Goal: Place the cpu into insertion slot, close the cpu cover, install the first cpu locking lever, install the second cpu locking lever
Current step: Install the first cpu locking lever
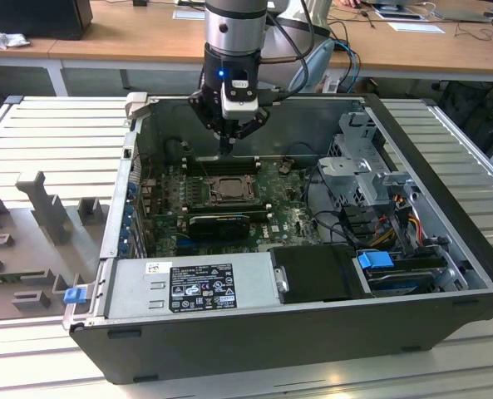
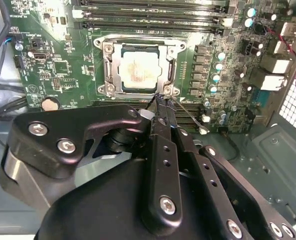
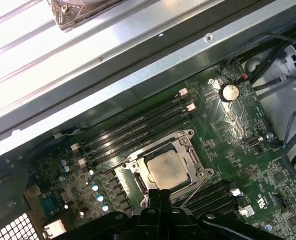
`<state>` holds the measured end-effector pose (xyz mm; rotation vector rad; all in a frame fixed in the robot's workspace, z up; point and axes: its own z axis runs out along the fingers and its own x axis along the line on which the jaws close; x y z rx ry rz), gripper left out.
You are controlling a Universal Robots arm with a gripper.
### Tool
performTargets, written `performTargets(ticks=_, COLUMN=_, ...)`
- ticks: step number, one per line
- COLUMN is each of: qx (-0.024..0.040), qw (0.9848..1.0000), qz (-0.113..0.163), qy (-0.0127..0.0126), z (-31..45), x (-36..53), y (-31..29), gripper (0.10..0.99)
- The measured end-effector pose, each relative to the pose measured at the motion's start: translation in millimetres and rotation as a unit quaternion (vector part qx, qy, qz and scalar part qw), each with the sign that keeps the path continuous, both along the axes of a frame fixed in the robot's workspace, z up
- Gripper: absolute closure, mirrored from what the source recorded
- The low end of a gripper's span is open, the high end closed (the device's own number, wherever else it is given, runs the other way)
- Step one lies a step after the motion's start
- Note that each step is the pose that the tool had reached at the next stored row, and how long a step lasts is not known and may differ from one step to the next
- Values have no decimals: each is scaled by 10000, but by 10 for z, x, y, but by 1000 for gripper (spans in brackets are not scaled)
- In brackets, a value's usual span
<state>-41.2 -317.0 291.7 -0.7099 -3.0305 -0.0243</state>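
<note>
The cpu (image 2: 137, 67) (image 3: 163, 170), pale silvery and square, lies flat in the insertion slot (image 1: 227, 189) on the green motherboard. It hides the slot's pin field. The silvery cpu cover (image 2: 113, 67) (image 3: 186, 149) lies down around the chip as a frame. My gripper (image 1: 228, 143) (image 2: 162, 99) (image 3: 160, 193) hangs well above the socket with its black fingers pressed together. A thin wire locking lever (image 2: 188, 116) (image 3: 193, 191) runs slanted out from one corner of the socket, clear of the fingertips. The tips do not touch it.
Long black memory slots (image 2: 148, 15) (image 3: 138, 127) flank the socket. The open case has a metal wall (image 3: 138, 75) behind the board, a power supply (image 1: 192, 287) at the front, and drive cages with cables (image 1: 371, 179) on the exterior view's right.
</note>
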Motion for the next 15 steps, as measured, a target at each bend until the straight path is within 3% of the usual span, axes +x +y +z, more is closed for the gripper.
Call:
performTargets(ticks=8, qx=0, qw=9995, qz=319, qy=0, z=0, x=0, y=0, gripper=980)
performTargets(ticks=15, qx=0, qw=9964, qz=843, qy=0, z=0, x=0, y=0, gripper=980)
